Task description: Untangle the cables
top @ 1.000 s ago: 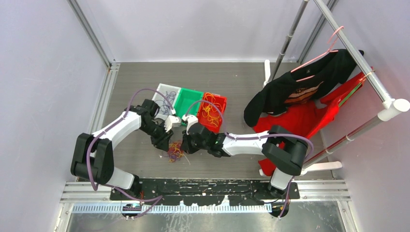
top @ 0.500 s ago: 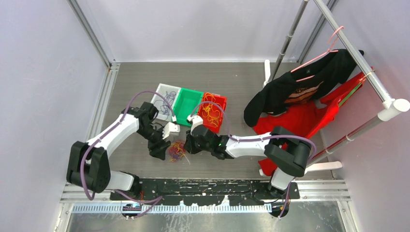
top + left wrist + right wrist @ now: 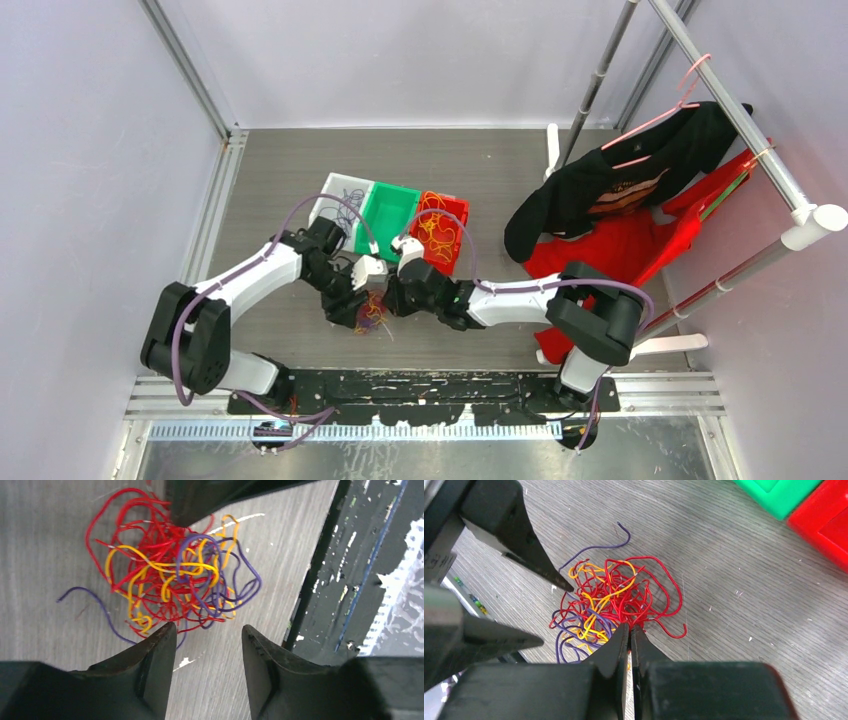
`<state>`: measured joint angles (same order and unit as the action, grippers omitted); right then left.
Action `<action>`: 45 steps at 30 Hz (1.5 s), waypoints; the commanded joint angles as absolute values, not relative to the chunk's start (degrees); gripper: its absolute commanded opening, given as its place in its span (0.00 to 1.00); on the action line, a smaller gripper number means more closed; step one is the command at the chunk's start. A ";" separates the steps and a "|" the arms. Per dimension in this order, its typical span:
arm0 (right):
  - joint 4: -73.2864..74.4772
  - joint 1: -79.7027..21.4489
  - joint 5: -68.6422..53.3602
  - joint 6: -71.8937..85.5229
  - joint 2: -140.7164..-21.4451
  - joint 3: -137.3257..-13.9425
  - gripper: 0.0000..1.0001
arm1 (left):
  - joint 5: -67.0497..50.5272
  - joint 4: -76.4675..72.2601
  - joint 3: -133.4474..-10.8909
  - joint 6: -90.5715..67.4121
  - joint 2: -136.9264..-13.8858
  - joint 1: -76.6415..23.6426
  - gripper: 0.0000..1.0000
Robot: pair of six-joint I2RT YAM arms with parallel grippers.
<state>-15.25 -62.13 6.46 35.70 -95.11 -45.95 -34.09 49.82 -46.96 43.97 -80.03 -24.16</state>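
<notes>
The cables (image 3: 369, 313) lie as one small tangle of red, orange-yellow and purple strands (image 3: 175, 570) on the grey table, between the two arms. My left gripper (image 3: 209, 630) is open, with nothing between its fingers. Its tips hover just short of the tangle's near side, and the left one is almost touching a purple loop. My right gripper (image 3: 629, 626) is shut, and its tips pinch a few red strands at the edge of the tangle (image 3: 616, 600). From the top view, the left gripper (image 3: 350, 303) and right gripper (image 3: 392, 297) flank the tangle closely.
A white bin (image 3: 338, 192), a green bin (image 3: 388, 210) and a red bin (image 3: 440, 226) holding orange-yellow strands stand in a row behind the grippers. A black base rail (image 3: 430, 390) runs along the near edge. Black and red garments (image 3: 620, 195) hang on a rack at the right.
My left gripper has opened, pulled back to the left, then returned close to the tangle. The right gripper has stayed shut at the tangle and shifted only slightly.
</notes>
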 commanded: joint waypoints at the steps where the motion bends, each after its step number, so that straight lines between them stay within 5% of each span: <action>1: -19.56 -62.40 7.51 36.86 -93.08 -45.22 0.08 | -34.69 42.14 -47.56 38.93 -80.14 -24.54 0.41; 4: -19.79 -62.34 8.15 37.17 -92.63 -44.60 0.06 | -32.50 43.04 -48.55 38.48 -78.90 -24.44 0.11; 6: -19.78 -62.31 9.42 37.21 -92.11 -43.95 0.05 | -30.57 44.58 -48.75 39.37 -76.96 -24.08 0.01; 18: -23.44 -62.12 15.61 39.07 -87.73 -37.20 0.01 | -26.07 47.02 -46.12 44.12 -65.94 -16.00 0.00; 35: -19.36 -62.13 23.14 39.10 -81.62 -32.30 0.01 | -22.86 54.79 -57.24 51.50 -61.57 -2.09 0.00; 45: -15.58 -62.98 22.13 39.18 -75.64 -28.61 0.01 | -29.57 59.06 -75.43 44.95 -62.07 4.26 0.00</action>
<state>-16.86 -62.28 20.73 38.96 -78.96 -29.28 -25.47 58.37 -67.77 48.86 -63.16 3.55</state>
